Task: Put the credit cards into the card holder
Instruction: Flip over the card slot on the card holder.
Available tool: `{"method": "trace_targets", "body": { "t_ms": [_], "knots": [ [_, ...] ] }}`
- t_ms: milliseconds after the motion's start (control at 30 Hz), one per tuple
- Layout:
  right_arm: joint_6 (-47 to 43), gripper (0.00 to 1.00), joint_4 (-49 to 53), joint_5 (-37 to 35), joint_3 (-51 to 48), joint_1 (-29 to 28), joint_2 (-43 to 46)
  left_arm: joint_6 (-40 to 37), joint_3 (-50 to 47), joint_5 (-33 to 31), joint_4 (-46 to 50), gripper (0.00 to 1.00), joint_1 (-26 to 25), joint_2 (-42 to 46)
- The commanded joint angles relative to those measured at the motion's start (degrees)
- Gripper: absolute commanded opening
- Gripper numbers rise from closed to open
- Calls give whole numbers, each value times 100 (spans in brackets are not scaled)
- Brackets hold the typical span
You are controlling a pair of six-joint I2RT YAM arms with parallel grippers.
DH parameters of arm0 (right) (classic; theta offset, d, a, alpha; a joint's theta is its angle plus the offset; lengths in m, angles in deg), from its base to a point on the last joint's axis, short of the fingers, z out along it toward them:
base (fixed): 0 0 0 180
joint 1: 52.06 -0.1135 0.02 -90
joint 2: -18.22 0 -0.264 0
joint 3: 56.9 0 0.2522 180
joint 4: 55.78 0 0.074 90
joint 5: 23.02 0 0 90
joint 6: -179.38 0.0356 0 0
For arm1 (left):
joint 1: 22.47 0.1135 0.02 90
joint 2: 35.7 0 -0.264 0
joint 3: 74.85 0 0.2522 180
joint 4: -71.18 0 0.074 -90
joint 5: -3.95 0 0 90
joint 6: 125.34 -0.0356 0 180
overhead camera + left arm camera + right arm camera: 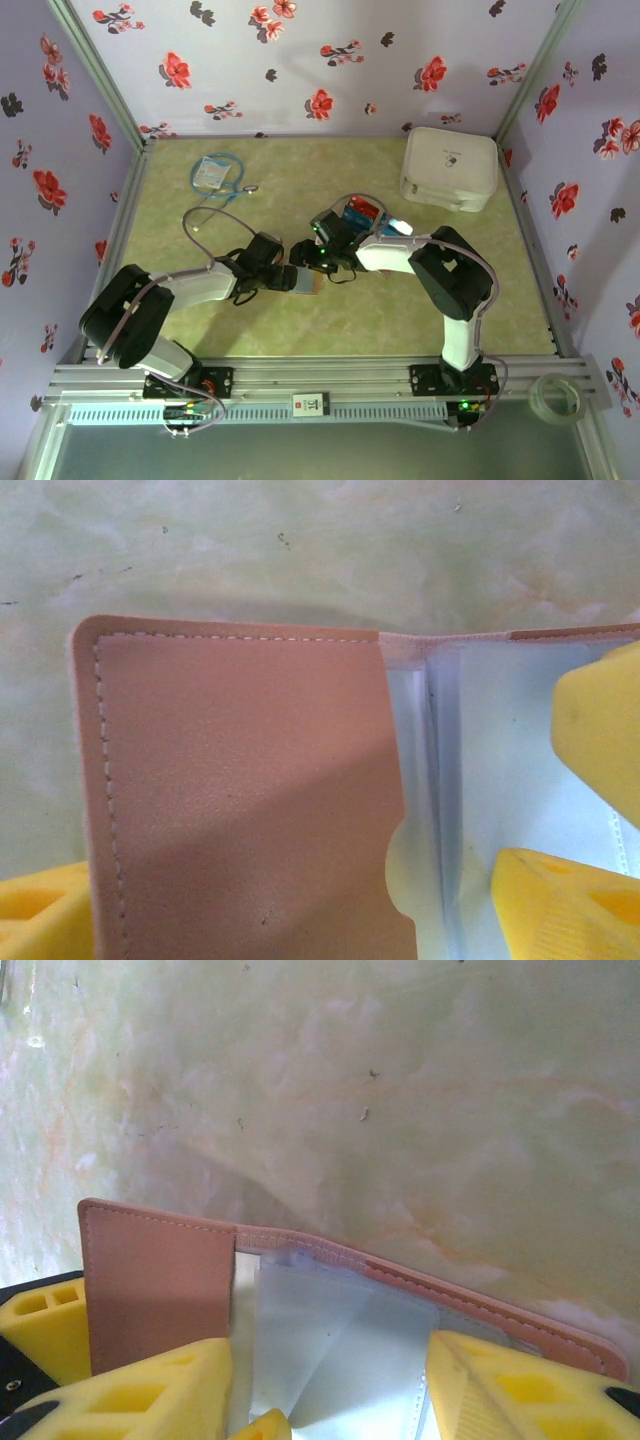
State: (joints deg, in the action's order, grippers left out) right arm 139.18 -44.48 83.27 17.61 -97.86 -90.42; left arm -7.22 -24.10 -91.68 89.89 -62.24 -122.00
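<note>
Card holder lies open at table centre. Left gripper holds it and right gripper is over it, jaws apart. Credit cards lie at 1 o'clock — right arm nearer.

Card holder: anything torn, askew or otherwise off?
Nothing stands out. The card holder lies open on the table, with its stitching and brown flap intact and no tear visible in the inner sleeves. The credit cards sit in a loose pile farther back, none off the table.
</note>
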Motion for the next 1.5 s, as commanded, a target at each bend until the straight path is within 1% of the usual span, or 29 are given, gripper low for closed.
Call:
{"method": "trace_targets", "body": {
  "t_ms": [0,267,567,633,767,833,933,1167,1300,1467],
  "knots": [
    [91,55,210,-201,-151,-33,140,69,-219,198,182,86,-14,-430],
    [118,60,210,-240,-203,-30,202,88,-219,202,173,86,-30,-431],
    [218,61,112,-117,-220,-26,-6,97,-210,193,172,86,-27,-427],
    [264,60,29,-57,-221,-26,-91,82,-172,125,241,88,-23,-389],
    [319,60,-35,-58,-248,-29,-112,48,-29,-246,590,98,-26,-171],
    [310,60,-27,-65,-257,-28,-91,42,30,-404,747,99,-14,-94],
    [303,60,-10,-81,-265,-23,-87,61,60,-537,895,99,-20,-78],
    [335,60,-11,-100,-286,-14,-71,509,-72,-849,989,96,-18,-177],
    [329,63,0,-109,-268,-10,-63,672,-113,-951,976,94,-13,-218],
    [320,64,-119,70,-222,-1,-158,678,-182,-845,830,95,-15,-189]
  ]
}}
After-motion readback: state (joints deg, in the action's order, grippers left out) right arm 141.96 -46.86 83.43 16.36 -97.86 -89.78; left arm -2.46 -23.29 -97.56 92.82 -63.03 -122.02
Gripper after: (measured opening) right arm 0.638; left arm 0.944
